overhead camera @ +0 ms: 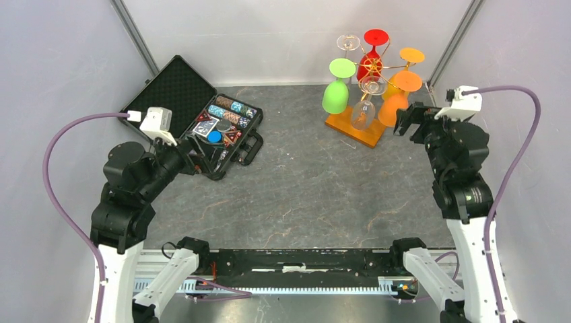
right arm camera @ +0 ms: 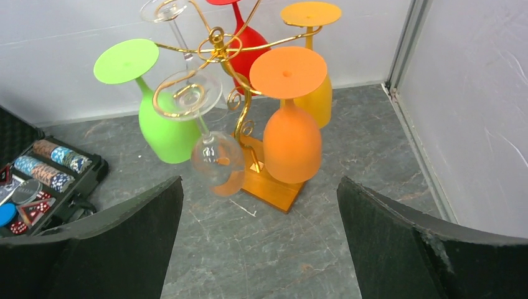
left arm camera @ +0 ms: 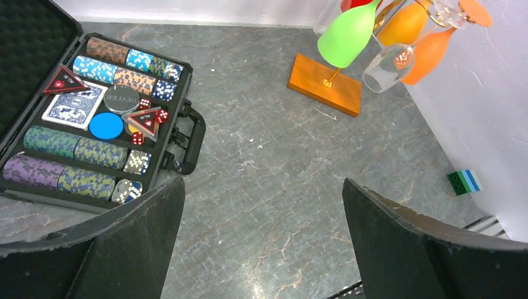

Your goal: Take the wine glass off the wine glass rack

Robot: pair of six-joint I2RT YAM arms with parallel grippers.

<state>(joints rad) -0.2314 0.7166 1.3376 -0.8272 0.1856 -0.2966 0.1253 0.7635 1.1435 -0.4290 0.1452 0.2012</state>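
The wine glass rack (overhead camera: 345,124) stands at the far right of the counter (overhead camera: 303,195), its wooden base set at an angle. 6 wine glasses (overhead camera: 334,97) hang bowl-down from its gold wire arms.

The right pincer (overhead camera: 402,120) is just right of the rack, jaws wide apart and holding nothing. The orange glass (right arm camera: 291,146) is the one nearest to it. The right wrist view shows the glasses close up: the orange glass in front of a yellow glass (right arm camera: 317,103), a clear glass (right arm camera: 215,159) hanging tilted beside the green glass (right arm camera: 165,131), and the red glass (right arm camera: 249,50) behind the stem.

Only the top view shows both arms and the whole count of glasses. The left pincer (left arm camera: 263,187) is also wide open and empty, at the left of the counter beside an open poker chip case (overhead camera: 178,84), well apart from the rack. Only the left wrist view shows a small green and blue block (left arm camera: 464,182) by the right wall.
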